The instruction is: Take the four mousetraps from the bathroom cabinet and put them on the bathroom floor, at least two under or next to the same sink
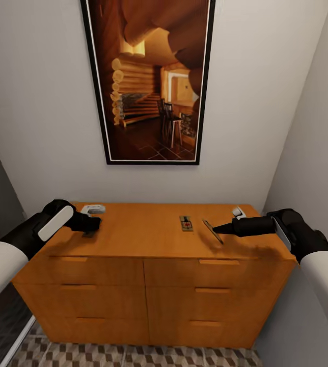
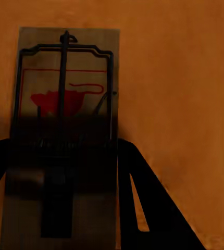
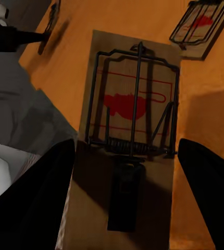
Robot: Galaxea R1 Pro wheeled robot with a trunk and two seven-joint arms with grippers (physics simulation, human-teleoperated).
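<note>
Head view: the cabinet (image 1: 148,242) stands against a grey wall under a framed picture (image 1: 151,81), with a strip of the cube-patterned floor (image 1: 133,355) at its foot. I count three traps, all at the cabinet top.

(a) Left gripper (image 1: 94,225), over the top's left end. Its fingers (image 2: 143,203) lie against the two long edges of the left trap (image 2: 65,114), pinching the board between them. In the right wrist view this trap (image 3: 50,25) appears edge-on and tilted, with its shadow on the wood beside it.

(b) Right gripper (image 1: 217,229), over the top's right end. Its fingers (image 3: 39,203) press the sides of the right trap (image 3: 130,120), which I read as gripped. In the head view the board (image 1: 208,225) is tipped up on edge above its own shadow.

(c) Middle trap (image 1: 186,223), lying flat on the wood, just left of the right gripper and touched by neither arm.

(d) Two small white objects, one behind each gripper near the wall (image 1: 92,208) (image 1: 238,211); I cannot tell what they are.
</note>
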